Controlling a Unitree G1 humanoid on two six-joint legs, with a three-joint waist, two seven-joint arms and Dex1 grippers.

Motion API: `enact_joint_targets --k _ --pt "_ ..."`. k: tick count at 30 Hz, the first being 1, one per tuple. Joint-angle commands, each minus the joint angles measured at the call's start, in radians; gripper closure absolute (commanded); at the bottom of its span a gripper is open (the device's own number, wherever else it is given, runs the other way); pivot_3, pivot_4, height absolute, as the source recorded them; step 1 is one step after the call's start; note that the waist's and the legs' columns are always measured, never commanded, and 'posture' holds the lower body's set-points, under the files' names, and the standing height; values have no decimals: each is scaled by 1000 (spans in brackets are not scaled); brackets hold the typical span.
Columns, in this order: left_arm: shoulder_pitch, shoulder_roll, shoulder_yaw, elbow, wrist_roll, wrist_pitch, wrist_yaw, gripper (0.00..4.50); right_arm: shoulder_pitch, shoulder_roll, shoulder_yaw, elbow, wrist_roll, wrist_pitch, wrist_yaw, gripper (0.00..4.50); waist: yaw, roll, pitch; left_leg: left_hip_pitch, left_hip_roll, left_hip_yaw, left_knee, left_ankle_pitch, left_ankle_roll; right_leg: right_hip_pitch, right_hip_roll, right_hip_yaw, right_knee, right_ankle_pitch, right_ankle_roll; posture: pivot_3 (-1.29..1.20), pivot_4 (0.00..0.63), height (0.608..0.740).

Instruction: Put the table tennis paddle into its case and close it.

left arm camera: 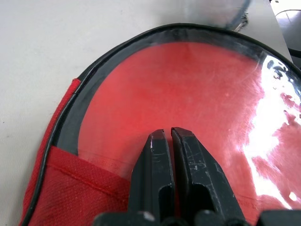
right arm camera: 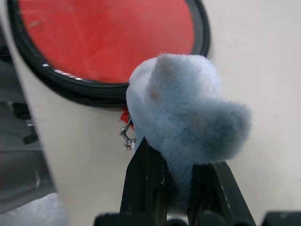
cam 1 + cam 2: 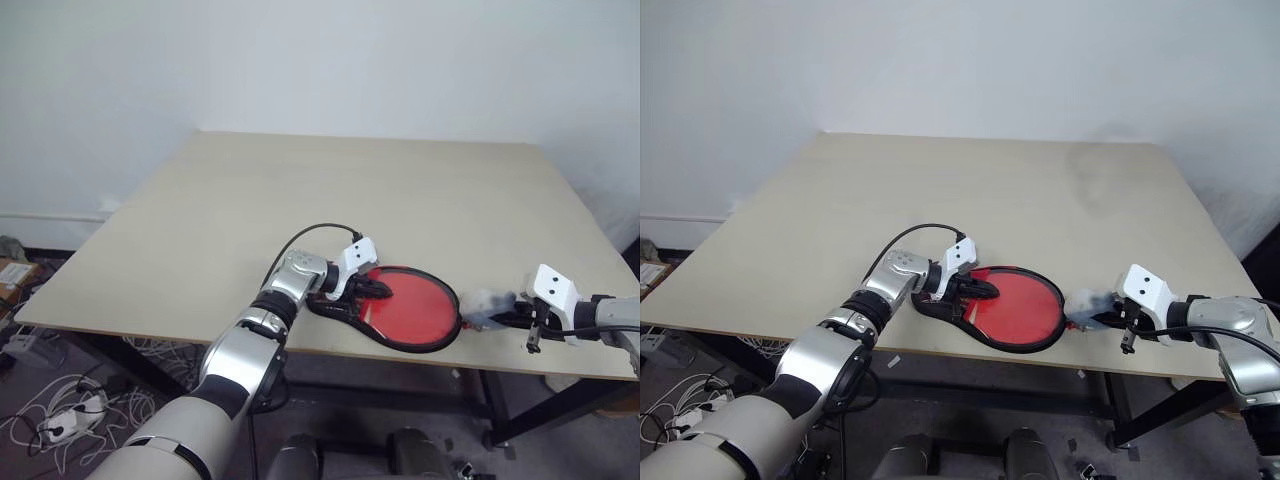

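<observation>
The pale tabletop [image 3: 400, 190] carried the case [image 3: 415, 310] near its front edge, clear red side up; the left gripper [image 3: 372, 289] pressed, fingers together, on the case's narrow end; the right gripper [image 2: 181, 181] was clamped on a fluffy grey pompom [image 2: 188, 113] at the case's rim beside a small metal ring [image 2: 127, 139].

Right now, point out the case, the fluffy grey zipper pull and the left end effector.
case [image 3: 425, 315]: left eye view, on its clear red face.
fluffy grey zipper pull [image 2: 188, 108]: right wrist view, on the fur's middle.
left end effector [image 1: 170, 134]: left wrist view, between its shut fingertips.
</observation>
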Motion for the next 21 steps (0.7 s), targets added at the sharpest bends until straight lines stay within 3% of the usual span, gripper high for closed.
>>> enact_joint_targets --k 1,21 --pt "10 1 -13 20 19 5 4 4351 6 -31 -32 -56 31 11 33 4401 0 0 0 0 0 0 0 0 0 0 0 0 0 0 0 0 0 740" --pt "8 -4 -14 23 20 3 12 4351 78 -27 12 -174 81 46 120 4401 0 -2 0 0 1 0 2 0 0 2 0 -2 -1 0 0 0 0 740"
